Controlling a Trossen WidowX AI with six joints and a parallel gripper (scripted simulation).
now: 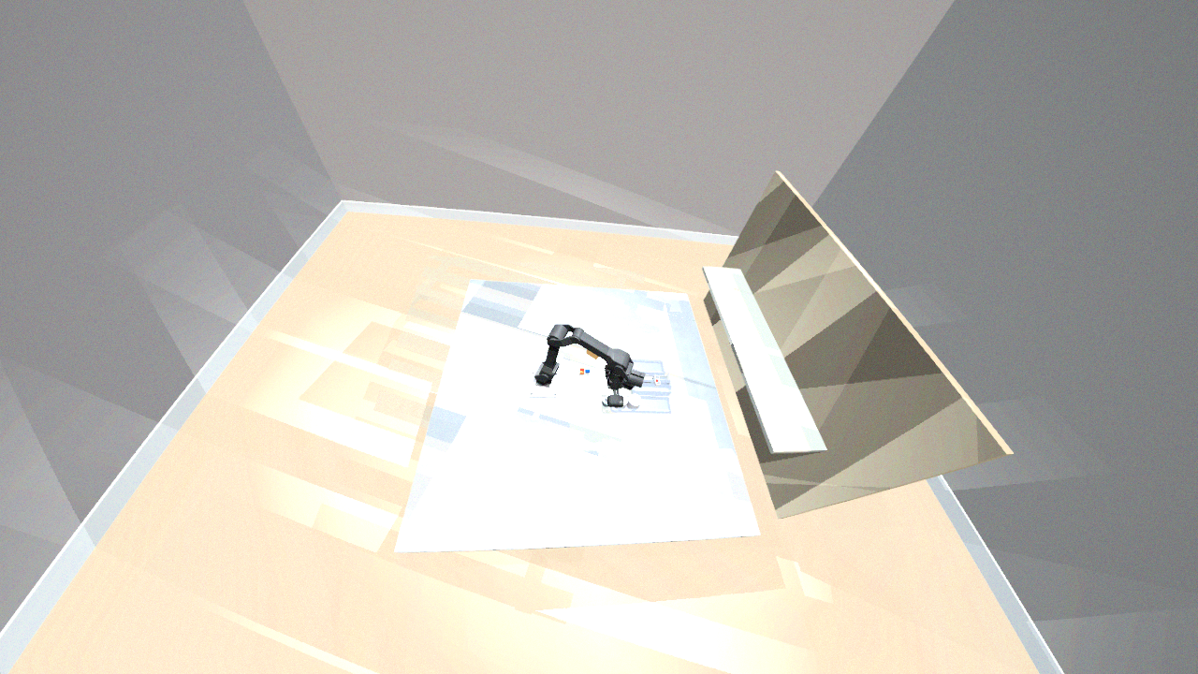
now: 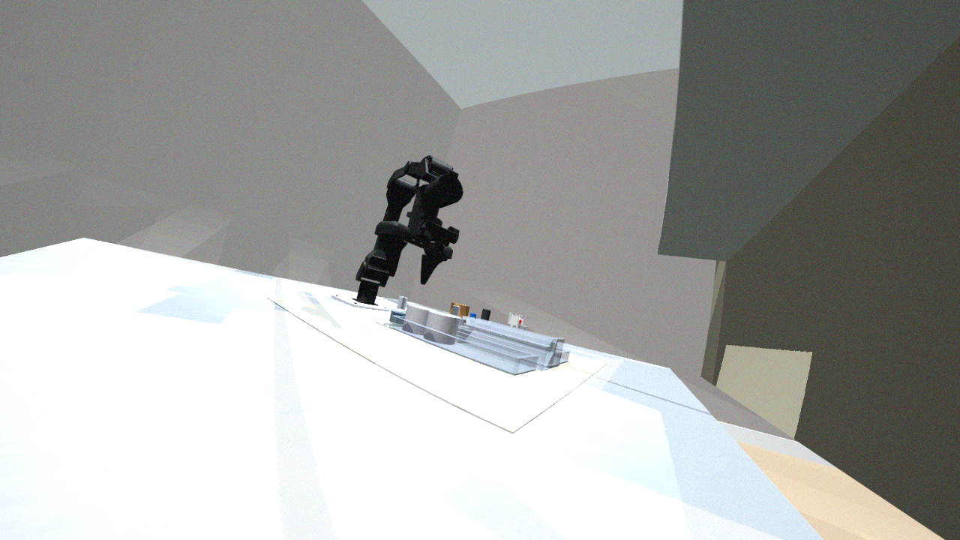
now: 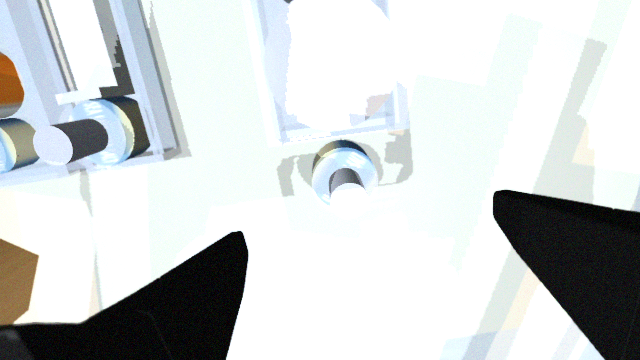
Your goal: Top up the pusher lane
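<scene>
The loose jar (image 3: 346, 157) (image 2: 402, 302), with a pale blue-white top and a dark, light-capped knob, stands upright just outside the end of the right tray. My gripper (image 3: 368, 223) (image 2: 426, 274) is open and empty, above the table; in the wrist view the loose jar shows beyond and between its fingertips. The similar lane jar (image 3: 119, 131) stands at the front end of the sprung lane (image 3: 145, 85), at the left of the wrist view. A white pusher part (image 3: 80, 96) is right behind it. The low front stop is hard to make out.
The right tray (image 3: 274, 107) (image 2: 496, 363) holds large pale cylinders (image 2: 441, 328) close behind the loose jar. Left of the lane are an orange jar (image 3: 9, 85) and another pale-topped jar (image 3: 21, 142). A brown block (image 3: 15, 282) lies at the left edge of the wrist view.
</scene>
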